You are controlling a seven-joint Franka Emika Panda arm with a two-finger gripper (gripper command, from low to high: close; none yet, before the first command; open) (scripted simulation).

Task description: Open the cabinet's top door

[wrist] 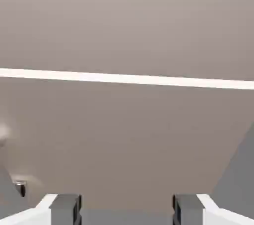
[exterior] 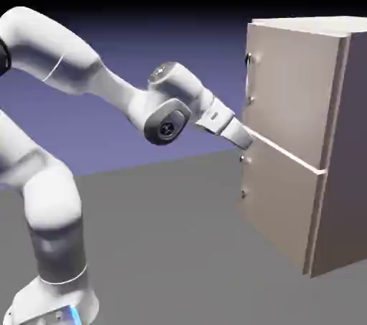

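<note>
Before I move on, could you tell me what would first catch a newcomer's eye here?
Probably the white arm, reaching in from the exterior view's left. Next comes the tall beige cabinet at the right, its two doors split by a bright seam that also crosses the hand view.

Smooth beige doors (exterior: 290,94) with a satin sheen front the cabinet (exterior: 348,130), its side flat and matt, while small handles (exterior: 249,79) gleam like polished metal. The arm (exterior: 61,47) wears glossy white, plastic-looking shells with dark, metallic-looking joint caps (exterior: 166,127). Below, the grey floor (exterior: 165,245) looks matt and smooth.
</note>
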